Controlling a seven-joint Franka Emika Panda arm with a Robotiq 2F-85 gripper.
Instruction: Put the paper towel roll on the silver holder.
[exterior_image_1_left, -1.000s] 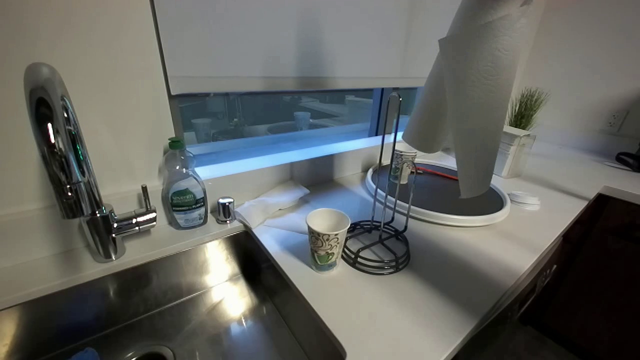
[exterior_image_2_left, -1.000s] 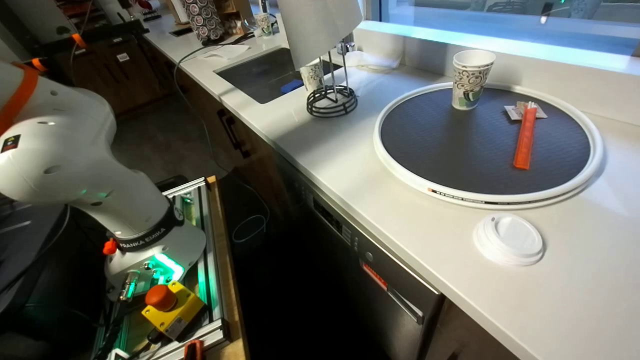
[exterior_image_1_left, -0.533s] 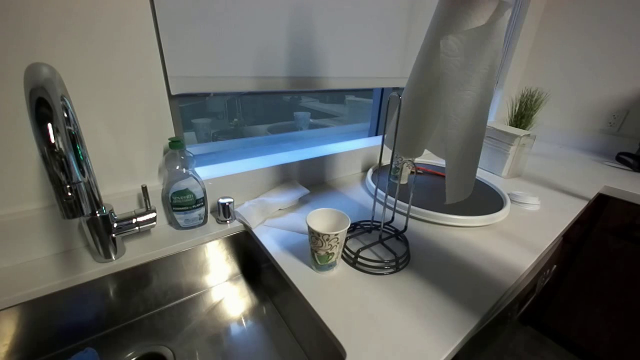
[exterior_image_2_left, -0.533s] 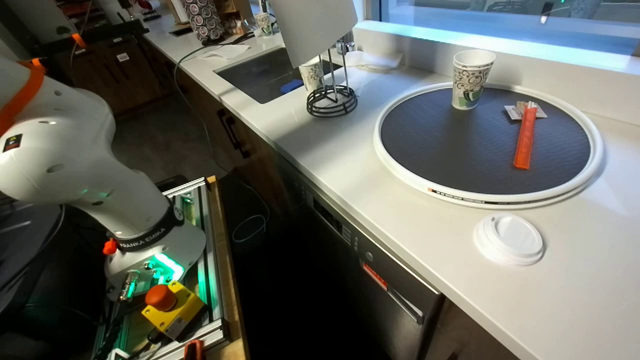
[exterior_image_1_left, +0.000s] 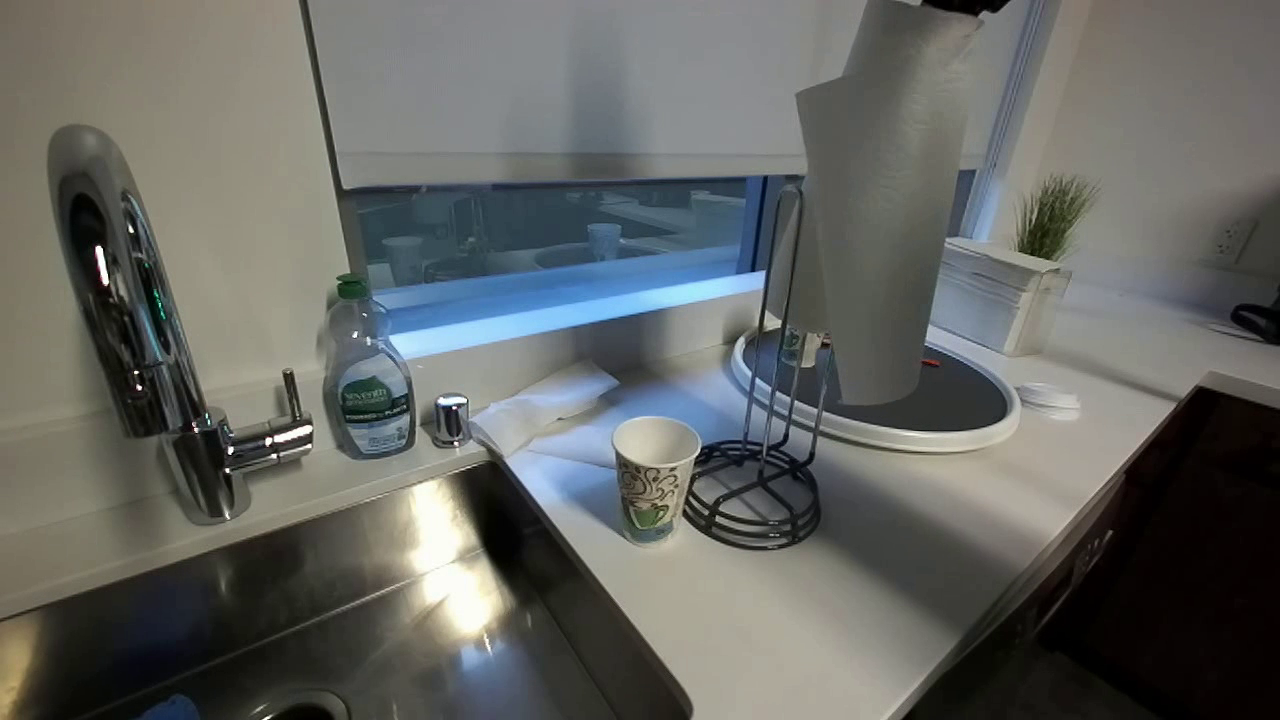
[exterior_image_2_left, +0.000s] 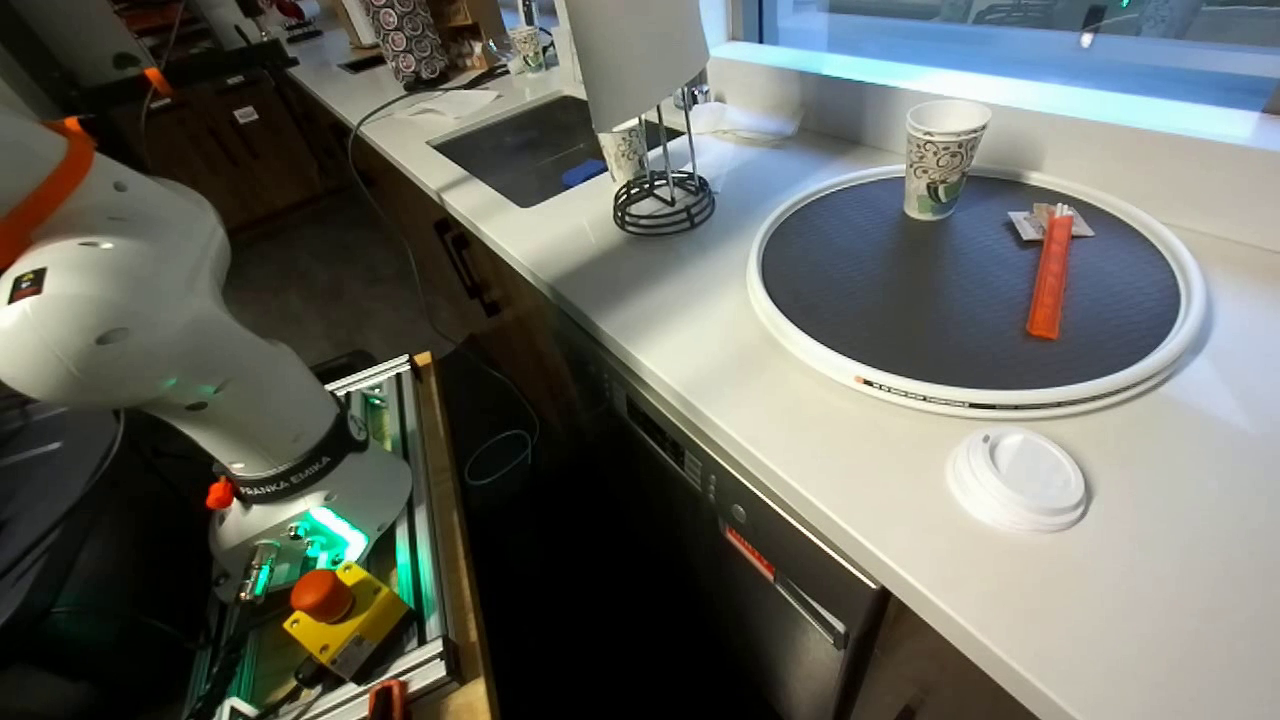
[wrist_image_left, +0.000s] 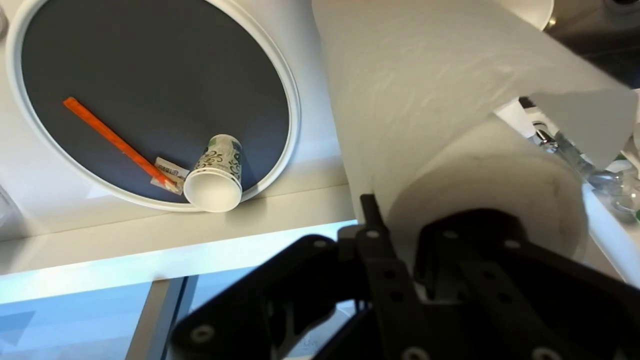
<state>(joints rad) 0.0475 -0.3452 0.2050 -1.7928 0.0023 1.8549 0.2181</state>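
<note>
While the white Franka Emika Panda arm (exterior_image_2_left: 150, 290) leans up from its base and runs out of frame in an exterior view, the Robotiq gripper (wrist_image_left: 400, 227) hangs above the countertop (exterior_image_1_left: 820, 610), pinching the upper end of the paper towel roll (exterior_image_1_left: 890, 220): one black finger (wrist_image_left: 376, 237) lies along the outside, the other at the hollow core, its tip hard to make out. Below the gripper the roll hangs slightly tilted, soft and faintly embossed, its loose edge jutting out in a sharp corner. Lower than the gripper and to one side stands the silver holder (exterior_image_1_left: 762, 478), a tall loop of shiny wire on a dark ringed base; the roll is not yet on it, and I cannot tell whether they touch. A scroll-printed paper cup (exterior_image_1_left: 655, 490) sits just beside that base. Also below the gripper, away from that cup, a round tray (exterior_image_2_left: 800, 355) with a smooth white rim and dark textured surface bears a paper cup (exterior_image_2_left: 942, 165) and an orange sleeve (exterior_image_2_left: 1050, 275). Only a dark sliver of the gripper enters an exterior view at the top edge, and the roll (exterior_image_2_left: 640, 60) covers the holder's upper wires in an exterior view.
</note>
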